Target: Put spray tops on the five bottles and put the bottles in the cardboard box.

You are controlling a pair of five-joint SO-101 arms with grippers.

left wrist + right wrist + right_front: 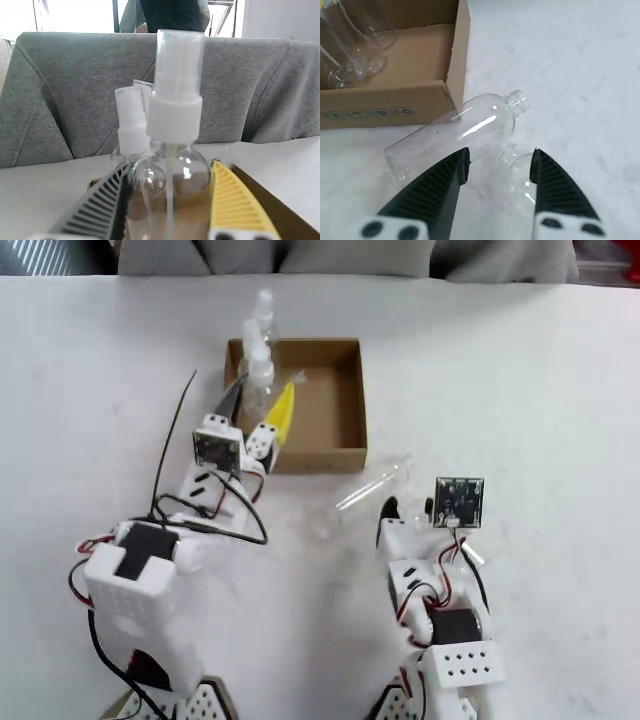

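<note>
High view: your right hand (405,510) hung spread, an uncapped bottle (372,485) lying at its 11 o'clock; your left hand (169,170) pinched a capped bottle (172,115).

The white table top (540,370) has a matt, slightly mottled surface and takes up nearly the whole high view. Behind its far edge stands a grey fabric sofa back (65,95), made of several cushions with folds and seams between them. Above the sofa there is a bright window (75,15) with a dark frame, and beside it a plain white wall (282,20). A small red thing (632,265) shows at the far corner; I cannot tell what it is.
</note>
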